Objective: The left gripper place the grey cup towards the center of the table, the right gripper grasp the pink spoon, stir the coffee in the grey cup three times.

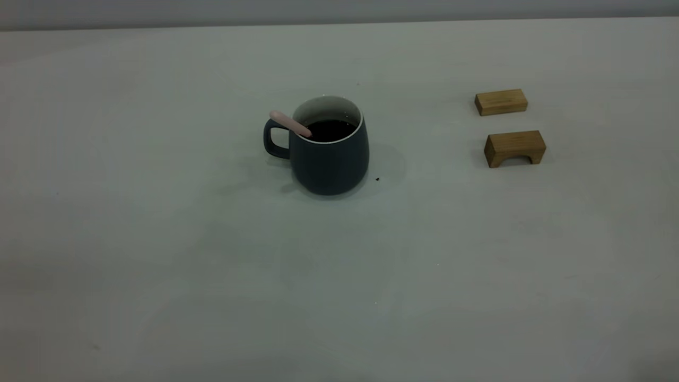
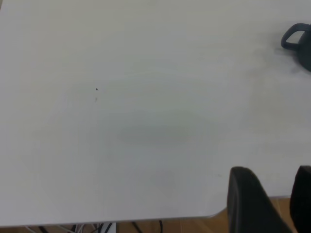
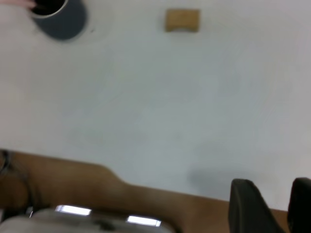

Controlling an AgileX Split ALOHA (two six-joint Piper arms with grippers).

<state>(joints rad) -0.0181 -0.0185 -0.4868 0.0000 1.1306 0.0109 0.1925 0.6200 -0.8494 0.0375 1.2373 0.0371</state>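
Already the grey cup stands near the middle of the bench, coffee inside, the pink spoon leaning on its rim above the handle. Both claws sit back at the bench edge, well apart from it: left claw and right claw each spread, holding nothing. Judged from this, little remains; any further stirring should pinch the pink handle high and circle gently.

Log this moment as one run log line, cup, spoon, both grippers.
grey cup: upright mid-table, holds coffee | pink spoon: in cup, leaning on rim | left gripper: open, off near table edge | right gripper: open, off near table edge
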